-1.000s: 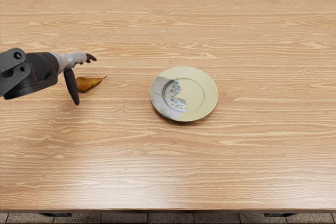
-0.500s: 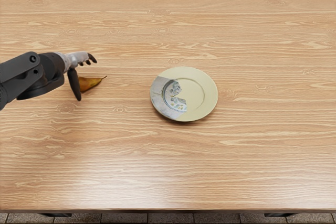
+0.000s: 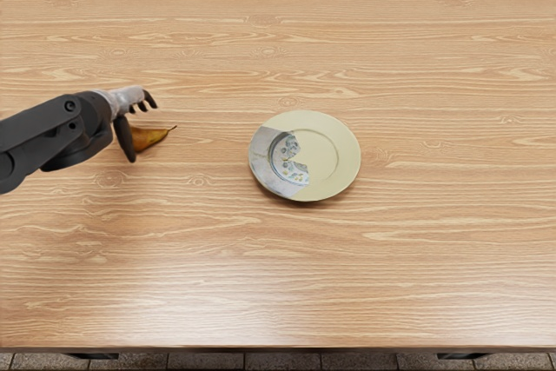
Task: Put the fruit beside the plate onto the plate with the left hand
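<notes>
The left hand [image 3: 129, 119] hovers at the pear [image 3: 149, 137], fingers spread, nothing held.
The pear lies on the counter [image 3: 391, 284], well left of the plate [image 3: 340, 155]; best to close thumb and fingers squarely round its fat end before lifting, lest it roll.

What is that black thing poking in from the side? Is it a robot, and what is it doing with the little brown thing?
Yes, it is a robot, drawn by a computer program. The picture comes from a camera in the robot's head, looking down at a wooden table. The black thing is its left arm, and at the end is the left hand with five fingers, like yours. The fingers are spread open right beside the little brown thing, which is a pear lying on the table. The hand holds nothing yet. The pale yellow circle in the middle is a plate, a little way to the pear's right. The robot is meant to put the pear on it. Its other arm is out of the picture.
</notes>
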{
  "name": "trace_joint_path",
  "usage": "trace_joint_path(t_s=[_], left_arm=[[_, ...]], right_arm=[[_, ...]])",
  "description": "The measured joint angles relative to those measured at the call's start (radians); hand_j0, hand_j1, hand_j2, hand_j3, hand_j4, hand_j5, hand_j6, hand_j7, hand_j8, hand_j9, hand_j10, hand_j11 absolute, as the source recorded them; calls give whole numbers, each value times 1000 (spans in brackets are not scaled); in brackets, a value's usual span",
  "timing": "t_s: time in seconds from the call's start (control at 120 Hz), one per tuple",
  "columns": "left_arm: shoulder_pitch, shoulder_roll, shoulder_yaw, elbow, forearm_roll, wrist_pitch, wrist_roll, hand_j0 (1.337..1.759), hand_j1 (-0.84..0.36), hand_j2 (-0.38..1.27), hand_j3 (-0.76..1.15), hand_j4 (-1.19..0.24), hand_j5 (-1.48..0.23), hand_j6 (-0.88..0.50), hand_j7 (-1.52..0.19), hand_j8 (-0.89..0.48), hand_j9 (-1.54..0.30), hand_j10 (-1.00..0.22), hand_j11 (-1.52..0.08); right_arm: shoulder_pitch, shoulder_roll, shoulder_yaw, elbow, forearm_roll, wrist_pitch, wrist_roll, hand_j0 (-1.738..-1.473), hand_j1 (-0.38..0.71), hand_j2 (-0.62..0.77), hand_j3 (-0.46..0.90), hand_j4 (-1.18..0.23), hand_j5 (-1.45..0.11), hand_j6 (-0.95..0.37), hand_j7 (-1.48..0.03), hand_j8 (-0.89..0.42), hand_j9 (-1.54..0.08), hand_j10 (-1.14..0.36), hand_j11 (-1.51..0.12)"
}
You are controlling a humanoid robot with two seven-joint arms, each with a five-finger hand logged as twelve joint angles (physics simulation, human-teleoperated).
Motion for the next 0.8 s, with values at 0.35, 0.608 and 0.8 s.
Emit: trace_joint_path(t_s=[0.35, 0.608, 0.8], left_arm=[[-2, -6, 58, 6, 13, 76, 0, 1658, 14, 60, 0, -285, -367, -286, -366, -286, -366, -285, -366], [1, -7, 62, 8, 25, 81, 0, 1658, -28, 67, 0, -320, -412, -321, -412, -321, -412, -320, -412], [0, -22, 62, 8, 26, 81, 0, 1658, -51, 71, 0, -339, -437, -340, -437, -340, -437, -339, -436]], right_arm=[[0, 0, 0, 0, 0, 0, 0, -1658, -349, 0, 0, 0, 0, -1, 0, 0, 0, 0, 0], [0, 0, 0, 1, 0, 0, 0, -1658, -349, 0, 0, 0, 0, -1, 0, 0, 0, 0, 0], [0, 0, 0, 1, 0, 0, 0, -1658, -349, 0, 0, 0, 0, -1, 0, 0, 0, 0, 0]])
